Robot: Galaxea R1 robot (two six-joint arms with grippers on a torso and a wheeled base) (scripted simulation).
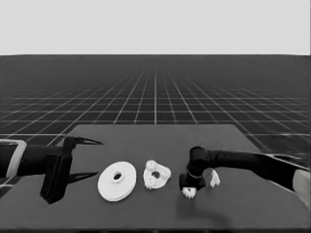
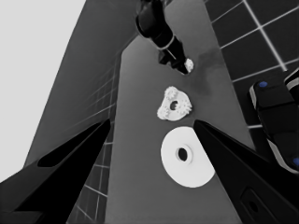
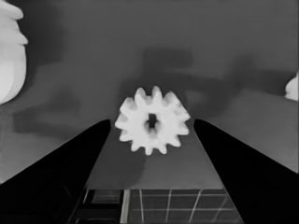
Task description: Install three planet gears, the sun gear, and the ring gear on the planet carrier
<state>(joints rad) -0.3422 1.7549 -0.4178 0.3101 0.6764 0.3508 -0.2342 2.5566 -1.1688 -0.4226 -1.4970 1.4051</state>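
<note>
The larger round part (image 1: 117,180) lies flat left of the table's middle. Just right of it sits the smaller round part (image 1: 156,174), with three small toothed gears on it around its open centre hole (image 2: 174,105). Farther right, my right gripper (image 1: 190,188) points down over a fourth gear (image 1: 188,193). In the right wrist view that gear (image 3: 153,120) lies flat on the table between the two fingers, and the gripper (image 3: 152,122) is open, its fingertips (image 3: 105,128) close beside the teeth. My left gripper (image 1: 99,158) waits open at the table's left end, holding nothing.
A thin white piece (image 1: 214,179) lies just right of the right gripper. White parts show at two edges of the right wrist view (image 3: 9,51) (image 3: 293,87). Dark machinery with blue lights (image 2: 275,116) stands past the table's edge.
</note>
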